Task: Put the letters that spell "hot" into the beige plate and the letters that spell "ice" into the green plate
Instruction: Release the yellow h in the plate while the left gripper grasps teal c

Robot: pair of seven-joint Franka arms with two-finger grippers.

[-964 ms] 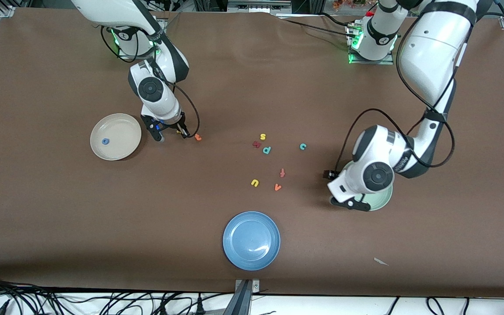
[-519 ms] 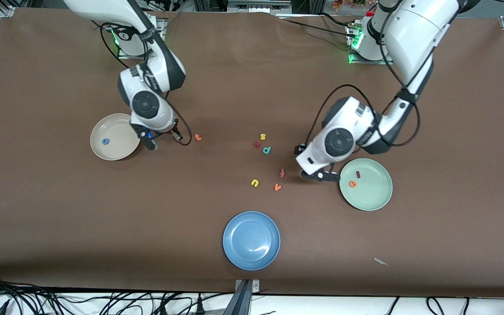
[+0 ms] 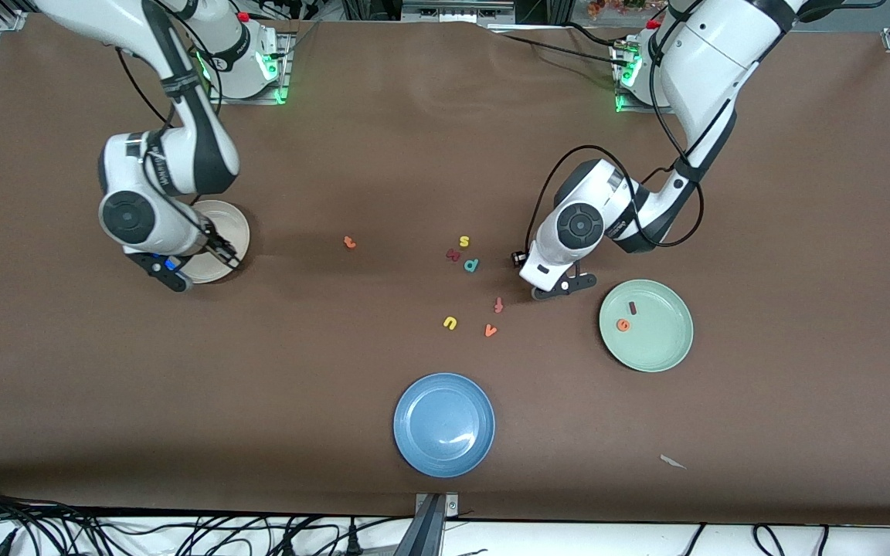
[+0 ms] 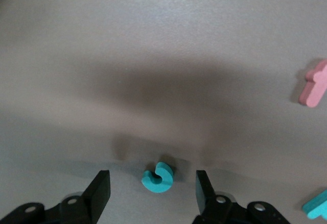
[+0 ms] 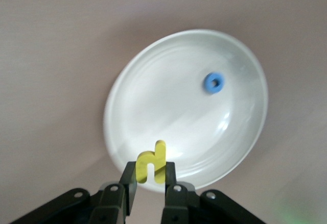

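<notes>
The right gripper (image 5: 149,183) pinched the yellow "h" (image 5: 152,164) above the beige plate (image 5: 153,106), which held the blue "o" (image 5: 213,82). The left gripper (image 4: 153,193), spread, straddled the teal "c" (image 4: 158,177); the orange "t" (image 3: 349,242) remained untouched.

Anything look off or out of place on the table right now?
One thing: a small pale scrap lies on the brown table, nearer the front camera than the green plate. It looks like stray debris, not a letter. Otherwise nothing looks spilled, tipped or damaged.

No legible text on anything.
</notes>
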